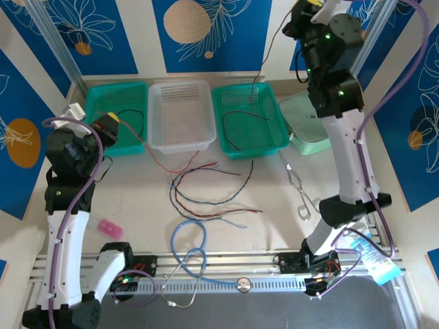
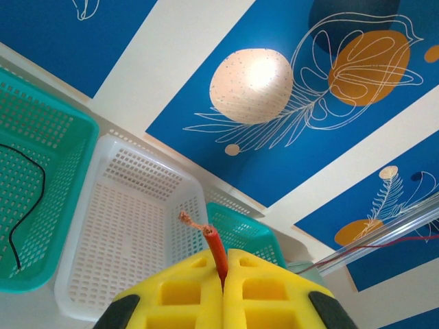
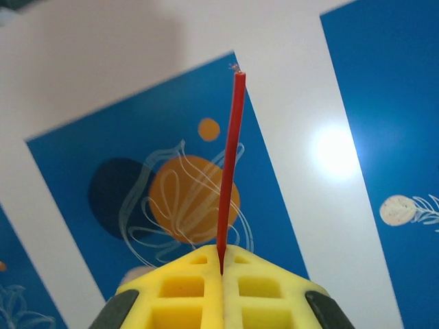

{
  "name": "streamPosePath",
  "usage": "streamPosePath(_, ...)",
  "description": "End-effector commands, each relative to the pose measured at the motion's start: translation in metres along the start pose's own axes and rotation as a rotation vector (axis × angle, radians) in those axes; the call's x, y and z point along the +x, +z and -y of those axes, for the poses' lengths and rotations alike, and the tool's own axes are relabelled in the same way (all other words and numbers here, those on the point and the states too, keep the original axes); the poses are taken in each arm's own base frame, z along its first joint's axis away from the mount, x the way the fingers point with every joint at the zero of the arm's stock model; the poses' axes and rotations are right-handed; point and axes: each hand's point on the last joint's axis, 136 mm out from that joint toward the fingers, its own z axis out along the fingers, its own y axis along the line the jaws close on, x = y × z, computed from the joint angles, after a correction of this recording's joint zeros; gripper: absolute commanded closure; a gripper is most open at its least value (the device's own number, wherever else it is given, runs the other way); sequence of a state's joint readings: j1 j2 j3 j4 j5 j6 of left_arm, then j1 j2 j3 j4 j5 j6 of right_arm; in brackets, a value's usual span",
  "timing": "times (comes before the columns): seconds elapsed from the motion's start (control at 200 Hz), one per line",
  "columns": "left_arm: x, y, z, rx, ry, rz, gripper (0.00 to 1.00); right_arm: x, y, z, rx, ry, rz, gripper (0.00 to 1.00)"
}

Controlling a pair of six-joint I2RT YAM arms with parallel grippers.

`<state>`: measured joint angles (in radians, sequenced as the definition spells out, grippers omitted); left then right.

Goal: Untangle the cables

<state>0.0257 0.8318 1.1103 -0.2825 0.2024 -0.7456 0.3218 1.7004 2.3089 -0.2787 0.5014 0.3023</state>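
Observation:
My left gripper (image 1: 110, 125) is shut on one end of a red cable (image 2: 218, 252), and its frayed copper tip sticks out above the yellow pads (image 2: 185, 288). From there the red cable (image 1: 154, 161) sags over the table and runs into the tangle mid-table. My right gripper (image 1: 312, 7) is held high at the back. That gripper (image 3: 221, 264) is shut on one end of another red cable (image 3: 230, 164), which stands straight up from it. More cables (image 1: 206, 195) in black, blue-grey and red lie loosely curled mid-table. In the left wrist view the gripper (image 2: 224, 274) points at the baskets.
Three baskets stand at the back: a teal one (image 1: 137, 92) holding a black cable (image 1: 134, 120), a white one (image 1: 180, 140), and a teal one (image 1: 274, 116) holding a dark cable. A pale green tub (image 1: 309, 140), metal tongs (image 1: 298, 188), a light-blue tube (image 1: 188, 236) and a pink object (image 1: 110, 227) lie nearby.

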Motion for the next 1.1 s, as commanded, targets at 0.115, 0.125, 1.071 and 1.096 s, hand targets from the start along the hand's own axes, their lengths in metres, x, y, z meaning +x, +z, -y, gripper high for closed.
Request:
streamPosePath(0.115, 0.002, -0.01, 0.006, 0.018, 0.05, -0.002, 1.0, 0.144, 0.033, 0.037, 0.151, -0.153, -0.28, 1.0)
streamPosePath(0.125, 0.003, -0.01, 0.006, 0.019, 0.05, -0.005, 1.0, 0.151, 0.033, 0.04, 0.158, -0.151, -0.294, 1.0)
streamPosePath(1.071, 0.002, -0.019, 0.013, 0.019, 0.054, -0.029, 1.0, 0.513, -0.042, 0.155, 0.404, -0.043, -1.237, 1.0)
streamPosePath(1.096, 0.002, -0.019, 0.014, 0.02, 0.051, -0.031, 1.0, 0.511, -0.039, 0.156, 0.404, -0.05, -1.228, 1.0)
